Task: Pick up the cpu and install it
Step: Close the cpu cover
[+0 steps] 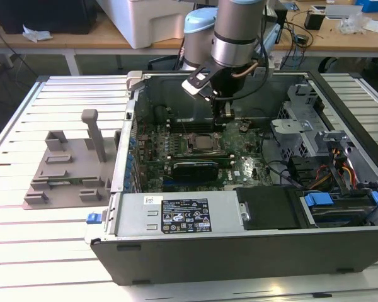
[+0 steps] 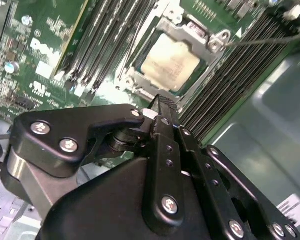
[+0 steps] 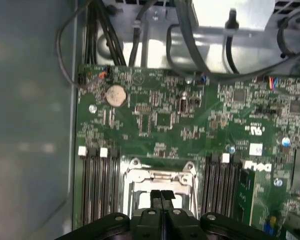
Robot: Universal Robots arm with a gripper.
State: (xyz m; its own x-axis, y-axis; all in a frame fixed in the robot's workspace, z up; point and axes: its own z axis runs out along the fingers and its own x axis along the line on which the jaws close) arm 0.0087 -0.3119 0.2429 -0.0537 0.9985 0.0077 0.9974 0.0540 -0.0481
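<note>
The gripper (image 1: 225,116) is being held just above the motherboard (image 1: 249,162), with its two fingers pressed together and nothing seen between them. In the first wrist view the fingertips (image 3: 156,197) are being shown flat against each other over the socket frame (image 3: 160,175). The cpu (image 1: 201,144) is being seen seated in that socket near the middle of the board. In the exterior view it lies at about seven o'clock from the gripper and apart from it. In the second wrist view the cpu (image 2: 171,62) is being shown with its pale metal top facing up inside the frame, just beyond the gripper (image 2: 165,106), with memory slots (image 2: 105,40) on either side.

The work is being done on a table of pale metal slats (image 1: 44,251). An open computer case (image 1: 239,258) is being carried on it, lying on its side. A grey fixture block (image 1: 69,167) is being seen on the slats at nine o'clock from the case, just beside its wall. Inside the case, a grey drive cage (image 1: 302,119) is being seen at three o'clock from the cpu, and a silver box with a label (image 1: 176,217) at six o'clock. Wooden benches (image 1: 113,39) are being seen at twelve o'clock, behind the table.

The arm (image 1: 239,28) is being held nearly upright over the far half of the case, with its wrist pointed down at the board.
</note>
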